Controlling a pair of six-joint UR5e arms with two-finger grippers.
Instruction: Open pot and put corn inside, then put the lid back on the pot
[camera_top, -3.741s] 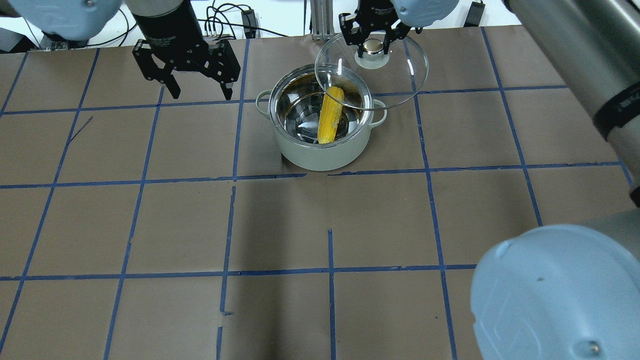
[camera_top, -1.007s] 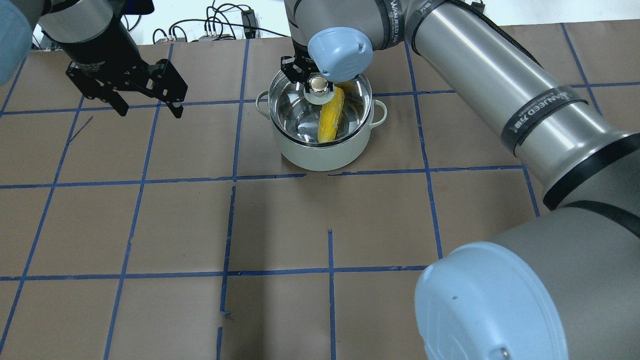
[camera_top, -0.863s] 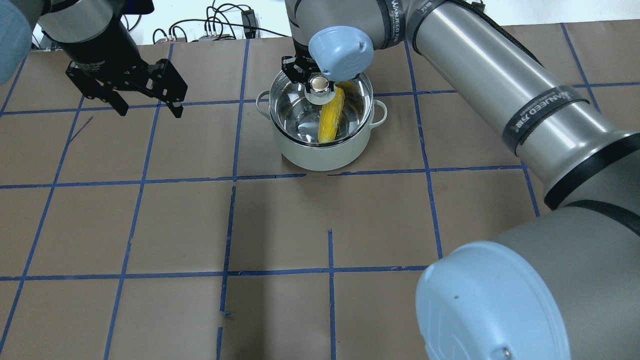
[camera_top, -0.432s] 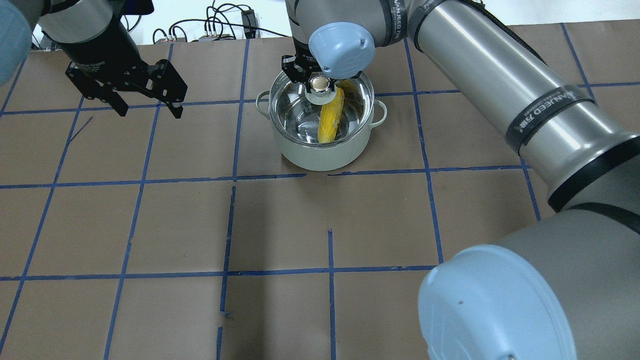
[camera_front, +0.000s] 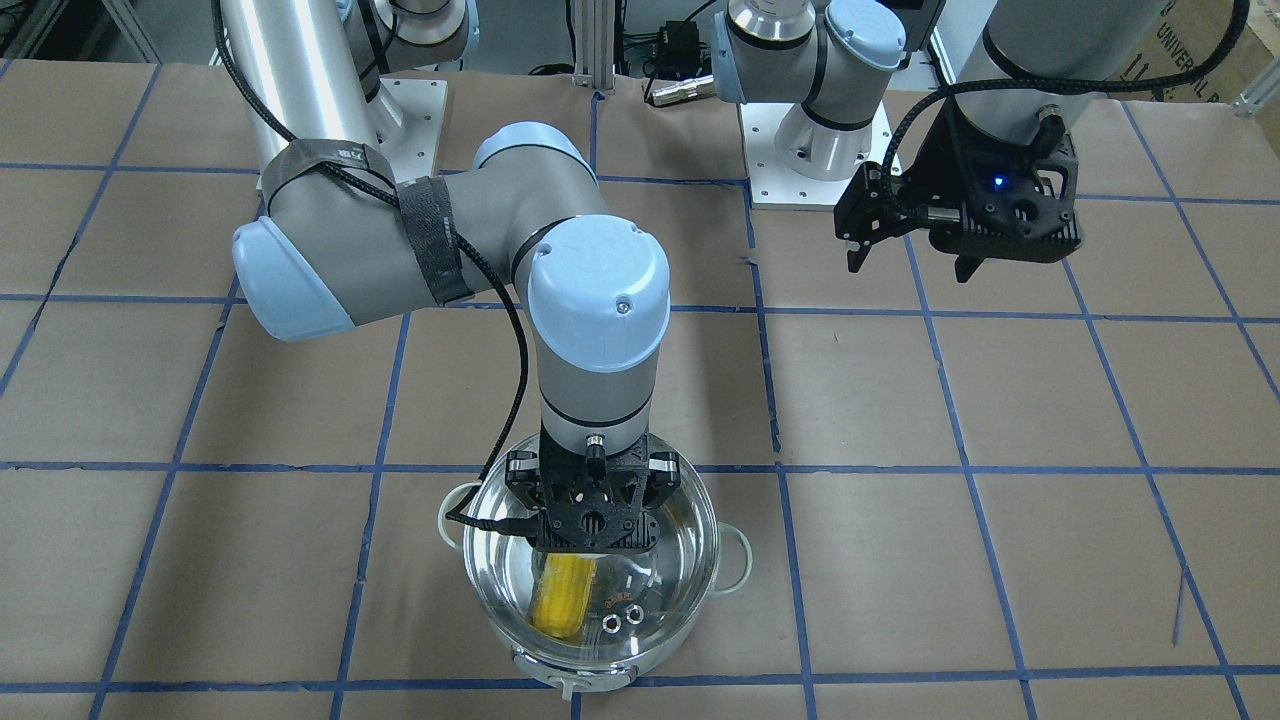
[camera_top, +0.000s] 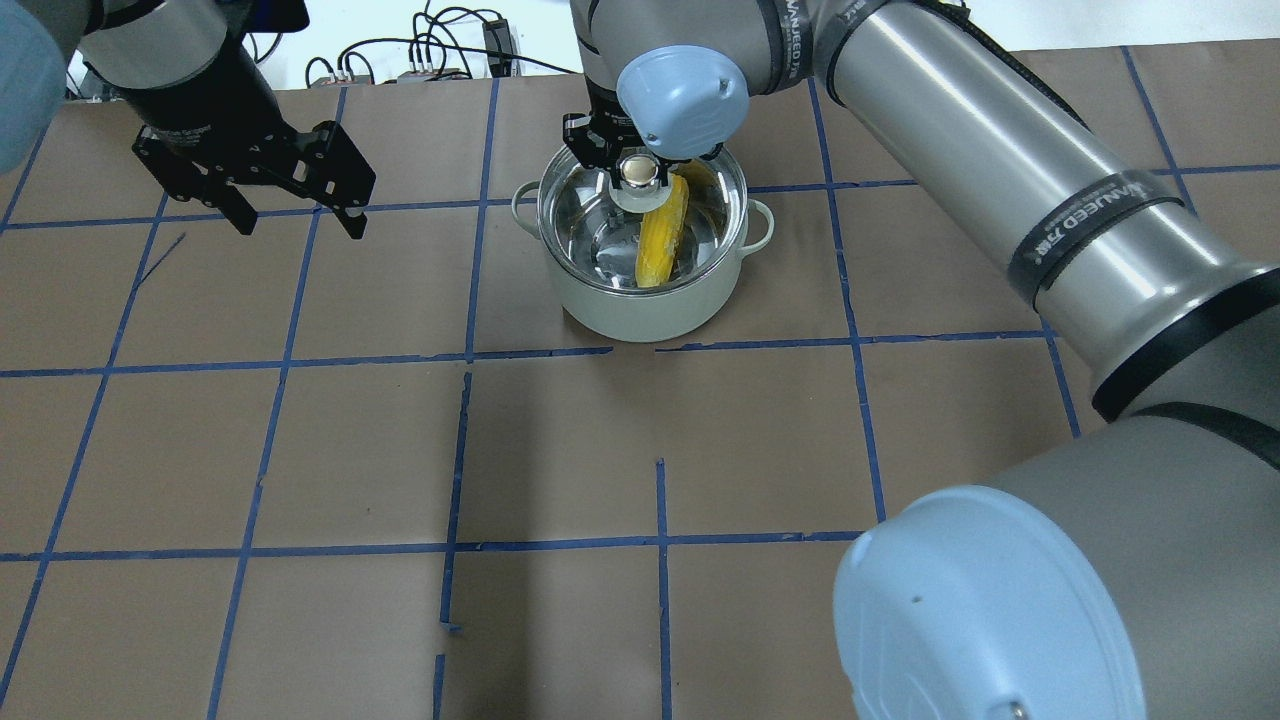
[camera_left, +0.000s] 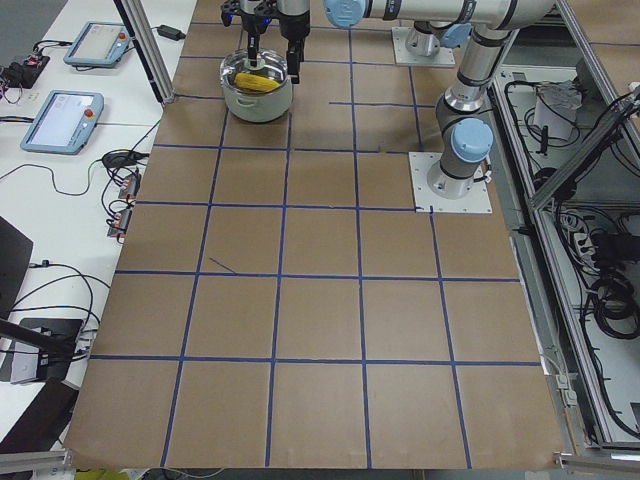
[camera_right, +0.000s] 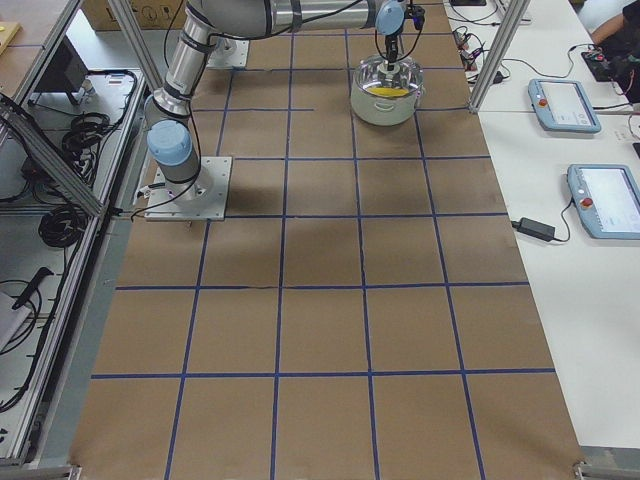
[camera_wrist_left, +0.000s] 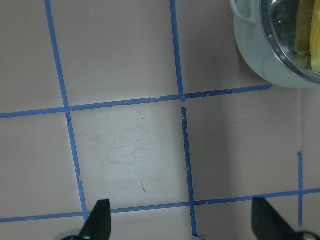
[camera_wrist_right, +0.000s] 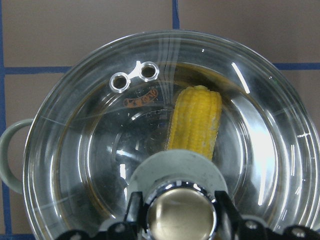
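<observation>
lid (camera_top: 592, 222) now covers pot (camera_top: 640, 315); right gripper (camera_top: 640, 172) still grips it.

White "WANJEED" lettering on black strap (camera_top: 1095, 225) around right arm (camera_top: 960, 120)

Blue tape lines (camera_top: 663, 600) are crossing the brown table cover (camera_top: 350, 450); two teach pendants (camera_right: 565, 105) are lying on the white side bench (camera_right: 600, 300), far right.

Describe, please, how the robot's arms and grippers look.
The right arm and left arm are silver-grey tubes with pale blue round joint caps. A black cable runs along the right arm under dark straps; a black band there carries white lettering. The right gripper and left gripper are black openwork frames with slim jaws; a small blue light glows on the left one.
</observation>
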